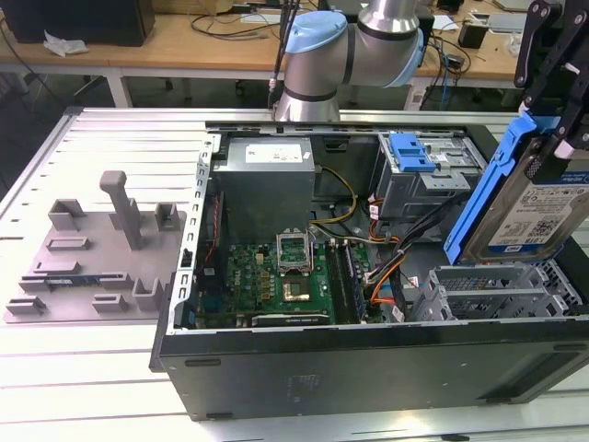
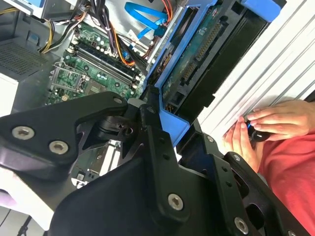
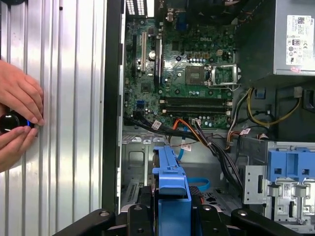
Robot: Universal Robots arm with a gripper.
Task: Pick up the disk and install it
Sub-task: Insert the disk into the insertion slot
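The exterior view's right edge cuts off the gripper (image 1: 557, 129) and part of the disk (image 1: 536, 203). Its jaws clamp the disk by its blue frame, holding it steeply tilted above the drive cage (image 1: 488, 290) at that side of the computer case (image 1: 368, 368).

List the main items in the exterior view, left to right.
Grey tray → power supply → blue latch → disk, up above the open case.
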